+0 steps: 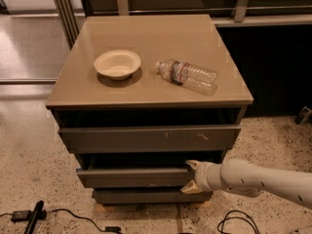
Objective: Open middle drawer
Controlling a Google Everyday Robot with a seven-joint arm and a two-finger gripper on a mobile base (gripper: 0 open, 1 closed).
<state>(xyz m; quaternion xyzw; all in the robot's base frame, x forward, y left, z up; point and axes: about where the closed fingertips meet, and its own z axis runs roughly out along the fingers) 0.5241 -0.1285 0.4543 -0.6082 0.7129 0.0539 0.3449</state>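
The middle drawer (pixel 131 177) has a plain dark grey-brown front and sits between the larger scratched front (pixel 151 138) and the narrow bottom front (pixel 146 196). It stands out a little from the cabinet, with a dark gap above it. My gripper (pixel 190 176) reaches in from the right on a white arm (pixel 258 180) and is at the right end of this front. One fingertip (pixel 191 165) lies over the front's top edge and the other sits below its bottom edge, without gripping it.
A paper bowl (pixel 117 64) and a plastic water bottle (pixel 187 76) lying on its side are on the cabinet top (pixel 146 38). Black cables (pixel 58 213) lie on the speckled floor at the front left and more at the front right (pixel 234 221).
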